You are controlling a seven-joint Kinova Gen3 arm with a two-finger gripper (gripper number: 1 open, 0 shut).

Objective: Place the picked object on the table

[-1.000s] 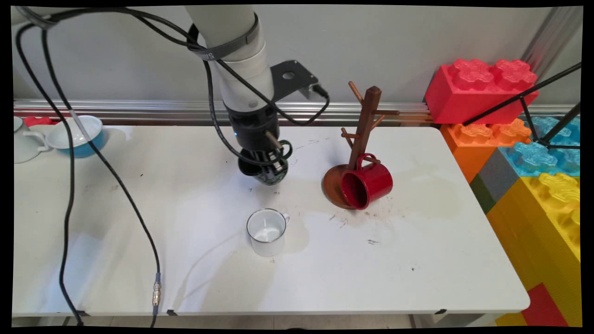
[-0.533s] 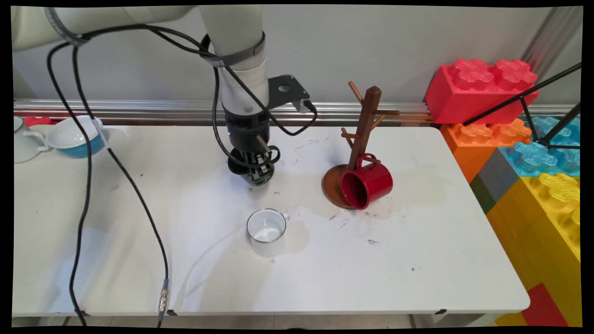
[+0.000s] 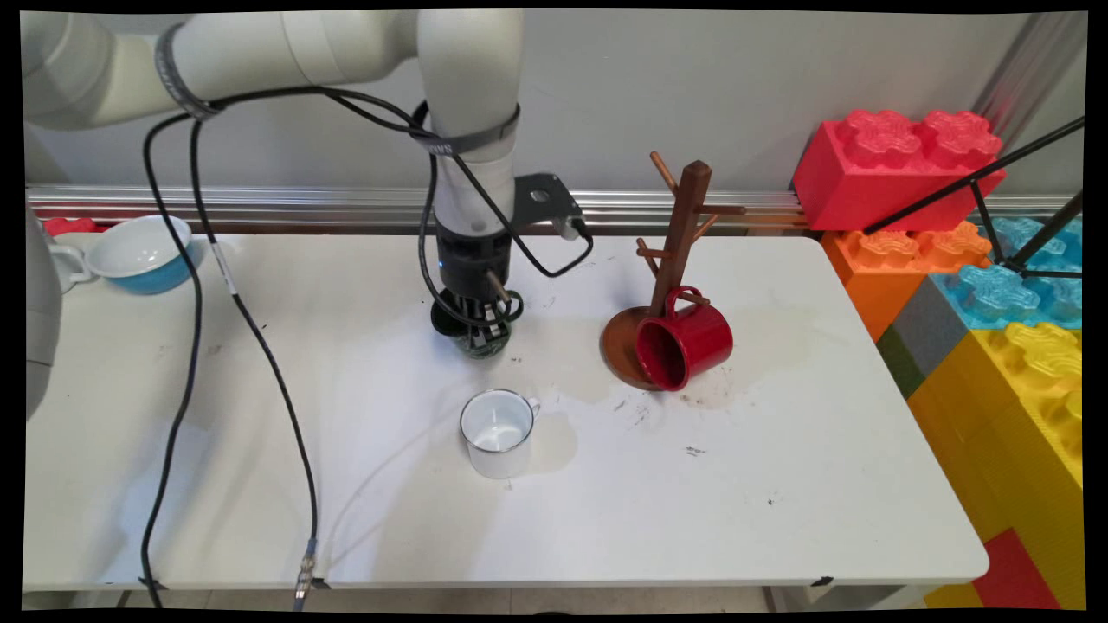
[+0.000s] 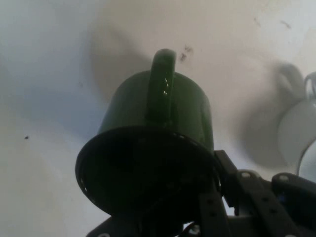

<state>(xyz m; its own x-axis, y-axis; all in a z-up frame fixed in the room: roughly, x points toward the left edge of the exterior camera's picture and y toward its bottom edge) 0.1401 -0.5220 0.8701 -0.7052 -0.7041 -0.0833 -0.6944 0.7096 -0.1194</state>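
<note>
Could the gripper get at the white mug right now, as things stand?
Probably not. The gripper is shut on the green mug, so its fingers are taken up. Otherwise the way looks free: the white mug stands upright and alone, just toward the table's near side, with the mug tree and red mug off to one side.

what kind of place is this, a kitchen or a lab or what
Most likely a robotics lab or test bench, not a kitchen: a bare white table against a plain wall, giant foam building blocks stacked at its right, and mugs laid out around a wooden mug tree.
</note>
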